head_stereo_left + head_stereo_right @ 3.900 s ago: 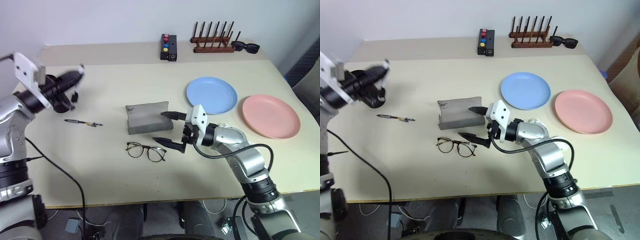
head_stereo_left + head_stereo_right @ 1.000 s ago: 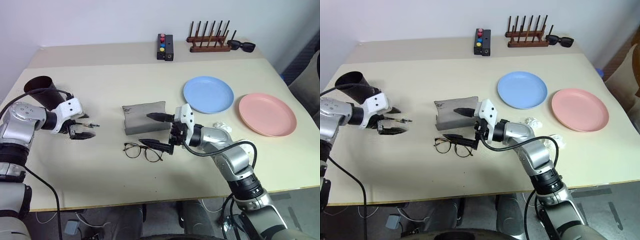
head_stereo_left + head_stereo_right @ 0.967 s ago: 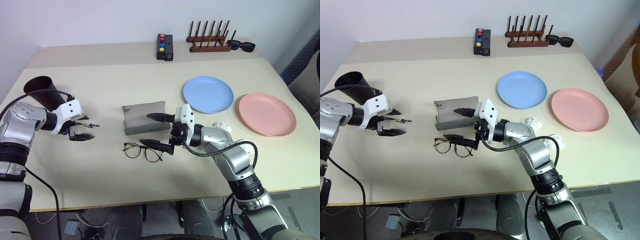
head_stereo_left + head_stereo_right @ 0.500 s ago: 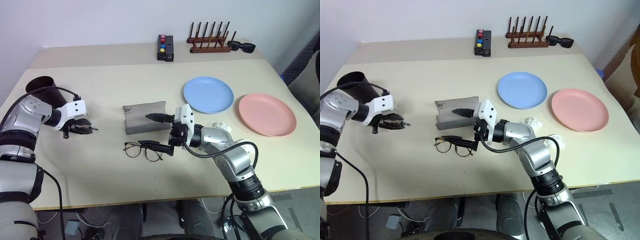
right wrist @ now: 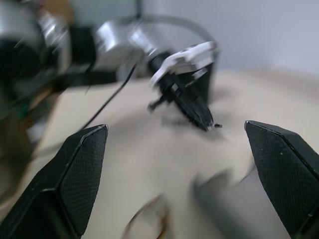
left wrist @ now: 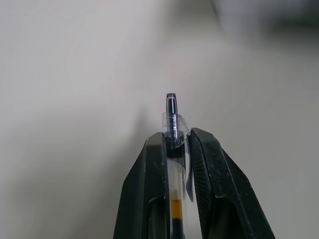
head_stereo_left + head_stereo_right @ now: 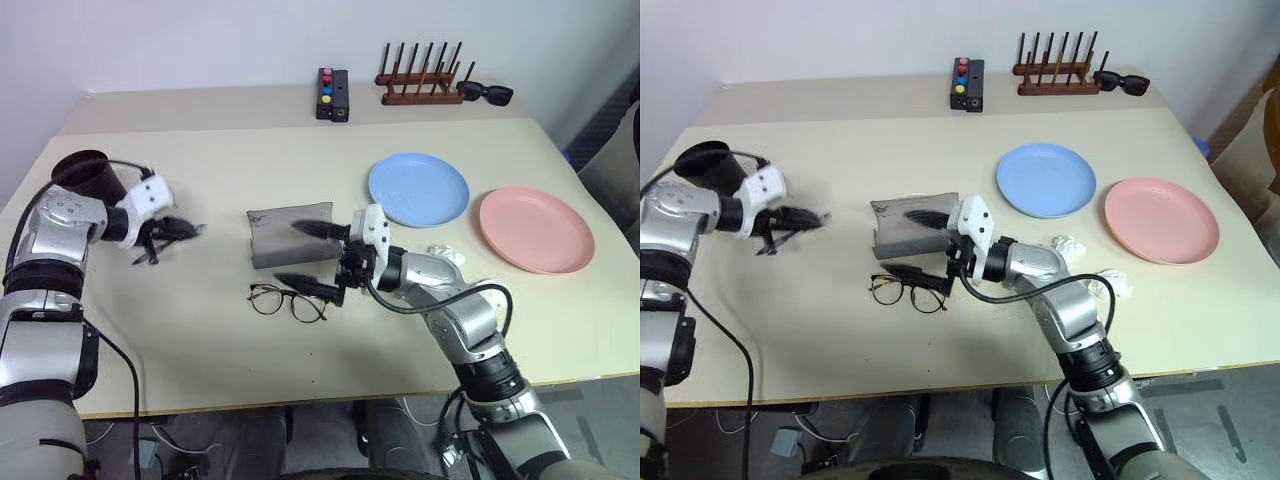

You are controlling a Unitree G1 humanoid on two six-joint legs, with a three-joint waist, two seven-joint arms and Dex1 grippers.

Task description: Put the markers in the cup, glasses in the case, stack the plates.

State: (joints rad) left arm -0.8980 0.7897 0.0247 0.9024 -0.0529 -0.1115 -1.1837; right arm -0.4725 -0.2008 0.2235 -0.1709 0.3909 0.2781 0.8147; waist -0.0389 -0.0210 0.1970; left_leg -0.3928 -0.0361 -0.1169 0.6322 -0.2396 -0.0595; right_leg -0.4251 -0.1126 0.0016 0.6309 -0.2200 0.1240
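Cream-coloured tabletop (image 7: pixel 250 380), matte, evenly lit, with a seam running across its far part. Plain pale wall (image 7: pixel 200 40) directly behind the far edge. Grey floor (image 7: pixel 1230 420) visible past the near right corner, cables (image 7: pixel 150 440) hanging below the front edge. Dark upholstered furniture (image 7: pixel 612 130) beyond the right side.

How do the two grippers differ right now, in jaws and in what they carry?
The left gripper is shut on the slim pen, held above the table beside the cup; the right gripper is wide open and empty. The left is off at the table's left side, while the right hovers between the case and the glasses. Both have black fingers.
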